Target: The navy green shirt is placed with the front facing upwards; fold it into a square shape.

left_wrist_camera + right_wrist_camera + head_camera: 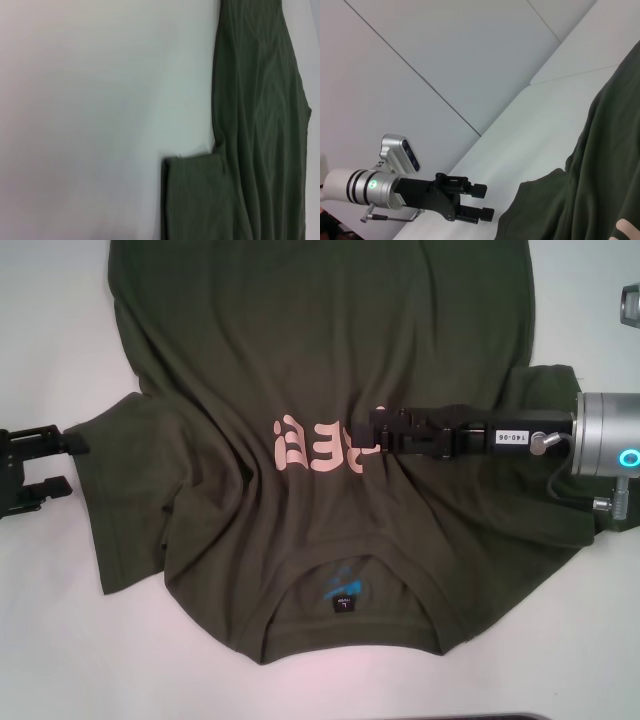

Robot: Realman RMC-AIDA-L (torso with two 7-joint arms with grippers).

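The navy green shirt (300,340) lies spread front-up on the white table (60,320), with its collar and black neck label (343,598) at the near edge. Pink lettering (310,445) crosses the chest. My right gripper (375,435) reaches in from the right and sits low over the chest at the lettering's right end, where creases converge. At the far left my left gripper (68,465) stands open, just outside the left sleeve (125,500). The right wrist view shows the left gripper (487,201) open beside the shirt (600,175). The left wrist view shows the sleeve (195,200) and the shirt's side (265,125).
My right arm's grey wrist camera shows at the head view's far right edge. Bare white table (100,100) lies to the left of the shirt. A dark strip (500,717) runs along the near edge.
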